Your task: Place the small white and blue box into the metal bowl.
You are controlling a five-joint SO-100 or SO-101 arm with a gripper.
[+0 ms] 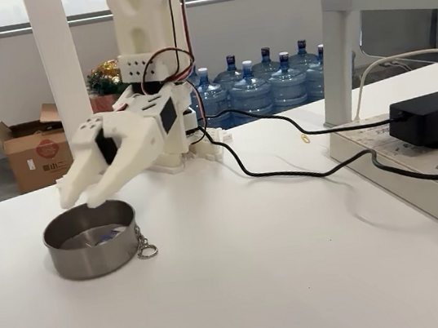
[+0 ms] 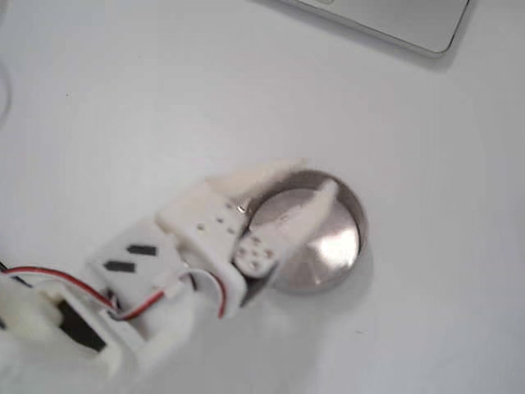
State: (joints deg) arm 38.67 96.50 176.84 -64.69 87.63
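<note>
Box (image 1: 104, 233) lies inside bowl (image 1: 92, 253), directly below pincer (image 1: 78, 203); its print is unreadable. Pincer hangs over the bowl rim, fingers spread, holding nothing. Keyring (image 1: 147, 249) on rim. Bare tabletop (image 1: 285, 278) right of pincer; black cable (image 1: 286, 174) behind.

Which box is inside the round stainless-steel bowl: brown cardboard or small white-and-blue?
The small white and blue box, lying in the metal bowl; the brown cardboard box sits on the floor behind the table.

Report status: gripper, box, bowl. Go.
Gripper open, empty, above metal bowl rim. Small white and blue box lying inside bowl. Nothing in the way.
</note>
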